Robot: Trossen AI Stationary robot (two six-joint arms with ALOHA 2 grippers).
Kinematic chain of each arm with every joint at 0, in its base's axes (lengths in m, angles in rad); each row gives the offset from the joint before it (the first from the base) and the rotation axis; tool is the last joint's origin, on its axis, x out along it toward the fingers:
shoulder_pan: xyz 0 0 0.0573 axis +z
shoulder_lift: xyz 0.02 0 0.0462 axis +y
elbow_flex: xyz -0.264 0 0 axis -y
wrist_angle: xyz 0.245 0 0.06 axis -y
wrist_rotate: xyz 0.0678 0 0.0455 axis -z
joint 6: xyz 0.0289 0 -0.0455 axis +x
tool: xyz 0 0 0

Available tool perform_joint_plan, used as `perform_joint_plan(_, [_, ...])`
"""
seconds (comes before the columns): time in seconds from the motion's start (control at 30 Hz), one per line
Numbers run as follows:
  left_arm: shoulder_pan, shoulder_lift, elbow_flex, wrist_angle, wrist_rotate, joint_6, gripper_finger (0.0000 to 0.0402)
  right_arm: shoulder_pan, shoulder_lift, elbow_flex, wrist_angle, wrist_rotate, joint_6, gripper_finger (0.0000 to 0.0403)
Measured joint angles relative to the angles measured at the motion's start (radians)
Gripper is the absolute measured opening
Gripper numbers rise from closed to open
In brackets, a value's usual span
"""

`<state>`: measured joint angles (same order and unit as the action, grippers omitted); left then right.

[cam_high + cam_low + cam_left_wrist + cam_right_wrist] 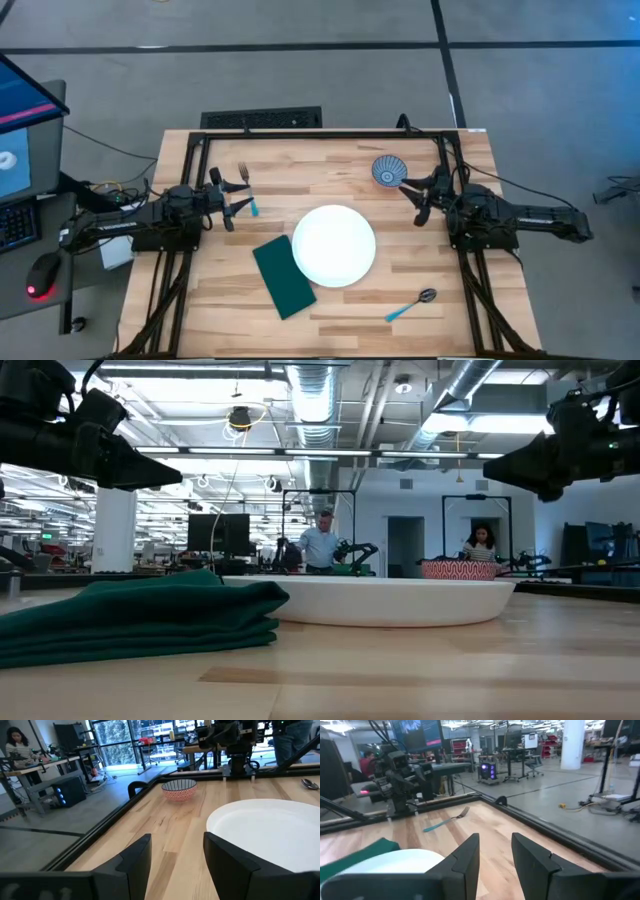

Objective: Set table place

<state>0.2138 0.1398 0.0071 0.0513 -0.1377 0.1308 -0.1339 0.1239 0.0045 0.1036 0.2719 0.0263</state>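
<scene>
The white plate (pixel 334 245) sits at the middle of the wooden tabletop (pixel 330 165), with the dark green napkin (pixel 284 276) lying just beside it on the left arm's side. The blue-handled spoon (pixel 412 305) lies near the front edge, apart from the plate; the fork (pixel 246 187) lies toward the back left, and the patterned bowl (pixel 388 170) toward the back right.

The 2 arms flank the plate — the left gripper (pixel 236 200) hangs near the fork, fingers partly open and empty; the right gripper (pixel 414 197) hangs just beside the bowl, fingers parted, holding nothing.
</scene>
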Motion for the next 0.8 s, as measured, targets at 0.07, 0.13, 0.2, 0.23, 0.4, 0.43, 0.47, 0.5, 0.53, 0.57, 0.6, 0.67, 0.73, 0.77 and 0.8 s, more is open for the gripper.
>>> perform_joint_plan(0.07, [0.0,0.0,0.0,0.0,0.0,0.0,0.0171,0.0,0.0,0.0,0.0,-0.002,-0.002,0.0138])
perform_joint_plan(0.13, [0.0,0.0,0.0,0.0,0.0,0.0,0.0171,0.003,0.0,0.0,0.0,-0.005,0.003,0.0137])
perform_joint_plan(0.2, [0.0,0.0,0.0,0.0,0.0,0.0,0.0171,0.003,0.0,0.0,0.001,-0.006,0.003,0.0137])
perform_joint_plan(0.23, [0.0,0.0,0.0,0.0,0.0,0.0,0.0171,0.003,0.0,0.0,0.005,-0.006,0.003,0.0138])
perform_joint_plan(0.4, [0.0,0.0,0.0,0.0,0.0,0.0,0.0171,-0.007,0.0,0.0,0.03,0.021,0.06,0.0137])
perform_joint_plan(0.43, [0.0,0.0,0.0,0.0,0.0,0.0,0.0171,-0.013,0.0,0.0,0.034,0.021,0.061,0.0135])
perform_joint_plan(0.47, [0.0,0.0,0.0,0.0,0.0,-0.003,0.0171,-0.017,0.0,0.0,0.046,0.021,0.064,0.0134])
perform_joint_plan(0.5, [0.0,0.0,0.0,0.0,0.0,-0.015,0.0171,-0.02,0.0,0.003,0.06,0.019,0.07,0.0133])
perform_joint_plan(0.53, [0.0,0.0,0.0,0.0,0.0,-0.03,0.0171,-0.021,0.0,0.01,0.057,0.017,0.077,0.0132])
perform_joint_plan(0.57, [0.0,0.0,0.0,0.0,0.0,-0.049,0.0171,-0.025,0.001,0.025,0.052,0.017,0.078,0.0131])
perform_joint_plan(0.6, [0.0,0.0,0.0,0.0,0.0,-0.07,0.0171,-0.026,0.001,0.047,0.051,0.016,0.078,0.013])
perform_joint_plan(0.67, [0.0,0.0,0.0,0.0,0.0,-0.111,0.0171,-0.026,-0.001,0.106,0.035,0.004,0.064,0.013])
perform_joint_plan(0.73, [0.0,0.0,0.0,0.0,0.0,-0.155,0.0171,-0.026,0.007,0.179,-0.041,-0.025,0.033,0.013])
perform_joint_plan(0.77, [0.0,0.0,0.0,0.0,0.0,-0.175,0.0171,-0.026,0.02,0.218,-0.089,-0.033,0.03,0.013])
perform_joint_plan(0.8, [0.0,0.0,0.0,0.0,0.0,-0.191,0.0171,-0.026,0.039,0.261,-0.143,-0.034,0.035,0.013])
